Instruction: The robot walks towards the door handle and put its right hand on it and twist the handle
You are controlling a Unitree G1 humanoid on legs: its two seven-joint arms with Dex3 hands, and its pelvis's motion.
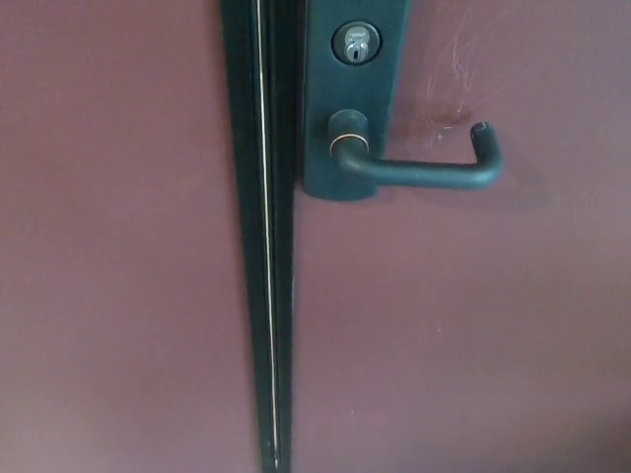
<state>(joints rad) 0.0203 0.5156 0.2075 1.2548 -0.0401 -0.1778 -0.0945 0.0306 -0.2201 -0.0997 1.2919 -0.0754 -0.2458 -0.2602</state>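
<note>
The door handle (424,172) sits in the upper middle of the head view, at about one o'clock from the picture's centre: a dark lever that leaves its round hub at the left, runs level toward three o'clock and ends in a short return bent back toward the door. It is mounted on a dark backplate (350,99), and above the hub, at twelve o'clock from it, is a keyhole cylinder (356,43) of pale metal. Neither the left hand nor the right hand shows anywhere in the view, so nothing can be said of their fingers, whether released, clenched or grasping. Judging from how near and large the handle looks, the walk up to the door seems largely done; the lever lies level and untouched, so the reach, the placing of the right hand and the twist all look to be left. The next move would likely need the right hand brought in from the three o'clock side onto the straight run of the lever, clear of the bent end. The door leaf (473,325) is a flat, matt maroon surface, with faint pale scuff marks near one o'clock by the lever's tip. Left of the backplate a dark vertical seam (264,296) with a thin bright line runs from twelve to six o'clock, and a second maroon panel (108,246) lies beyond it toward nine o'clock. Nothing else of the room shows.
</note>
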